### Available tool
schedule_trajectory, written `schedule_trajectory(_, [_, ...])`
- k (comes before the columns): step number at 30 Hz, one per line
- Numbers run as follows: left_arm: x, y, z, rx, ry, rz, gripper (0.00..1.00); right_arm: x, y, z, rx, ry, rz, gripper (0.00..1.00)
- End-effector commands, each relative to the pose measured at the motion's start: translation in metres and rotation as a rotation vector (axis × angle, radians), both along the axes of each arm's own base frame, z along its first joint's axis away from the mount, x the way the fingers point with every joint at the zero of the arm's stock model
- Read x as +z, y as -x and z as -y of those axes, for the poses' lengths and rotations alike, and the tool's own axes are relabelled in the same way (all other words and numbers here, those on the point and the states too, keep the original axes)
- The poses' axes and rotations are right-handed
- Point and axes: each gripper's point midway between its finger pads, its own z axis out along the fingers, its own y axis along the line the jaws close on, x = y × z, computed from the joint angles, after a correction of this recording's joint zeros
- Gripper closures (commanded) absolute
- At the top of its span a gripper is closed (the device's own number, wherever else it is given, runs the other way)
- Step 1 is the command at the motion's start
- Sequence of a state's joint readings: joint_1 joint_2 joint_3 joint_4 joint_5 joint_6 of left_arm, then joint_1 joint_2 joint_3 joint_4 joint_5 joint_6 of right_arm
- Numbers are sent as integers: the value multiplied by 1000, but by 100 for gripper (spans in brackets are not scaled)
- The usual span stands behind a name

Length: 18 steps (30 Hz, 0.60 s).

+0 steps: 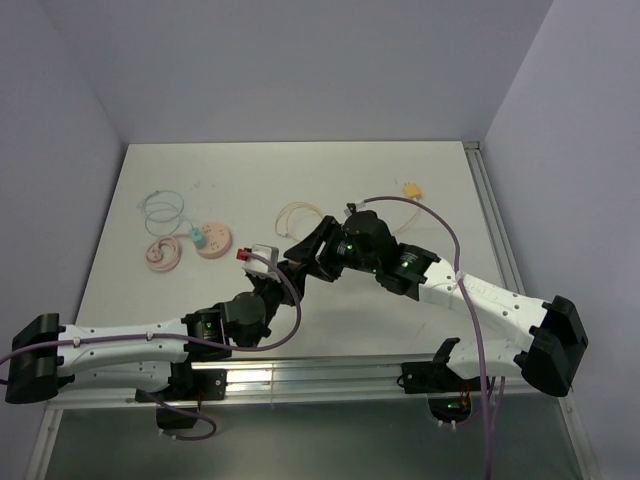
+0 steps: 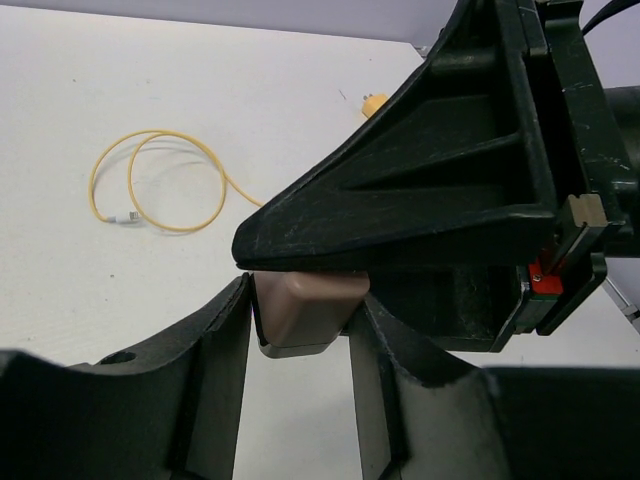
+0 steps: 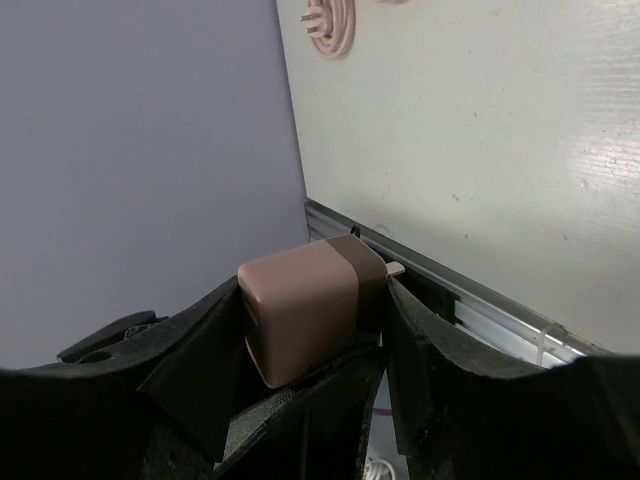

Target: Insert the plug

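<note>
While the right arm (image 1: 440, 280) reaches in from the right, its jaws clamp a brown charger block (image 3: 300, 320) by two opposite sides. They hold it clear of the desk (image 1: 300, 170), above the near middle, probably to leave its end faces free for plugging in. The left arm (image 1: 130, 345) meets it from the near left, jaws part open and set on either side of the same block. They press on it. A yellow cable (image 2: 150, 180) lies looped and untouched farther back on the desk. The desk is white and matt, edged by a metal rail (image 1: 330, 375) on the near side, with pale lilac walls (image 1: 300, 60) on three sides.
</note>
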State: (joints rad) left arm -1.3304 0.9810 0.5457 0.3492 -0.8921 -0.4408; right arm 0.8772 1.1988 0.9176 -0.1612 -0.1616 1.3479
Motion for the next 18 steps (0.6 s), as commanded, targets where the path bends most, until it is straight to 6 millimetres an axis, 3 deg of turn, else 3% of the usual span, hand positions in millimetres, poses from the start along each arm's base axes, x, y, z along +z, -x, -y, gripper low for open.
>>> schedule_trajectory(1, [15, -5, -7, 59, 48, -1, 100, 44, 6, -10, 56, -83, 97, 99])
schedule_trajectory(8, [13, 5, -14, -10, 102, 6, 100, 45, 12, -16, 131, -77, 174, 68])
schedule_trajectory(9, [14, 6, -15, -20, 104, 11, 100, 45, 12, -16, 133, -79, 177, 67])
schedule_trajectory(13, [17, 9, -21, -35, 121, 9, 100, 49, 12, -16, 145, -82, 214, 47])
schedule_trajectory(16, [18, 8, -24, -41, 122, -11, 100, 49, 11, -13, 144, -59, 235, 44])
schedule_trajectory(17, [20, 8, -25, -44, 132, -15, 100, 50, 11, -12, 144, -54, 243, 36])
schedule_trajectory(18, [21, 8, -25, -57, 146, -24, 100, 50, 10, -12, 143, -49, 251, 36])
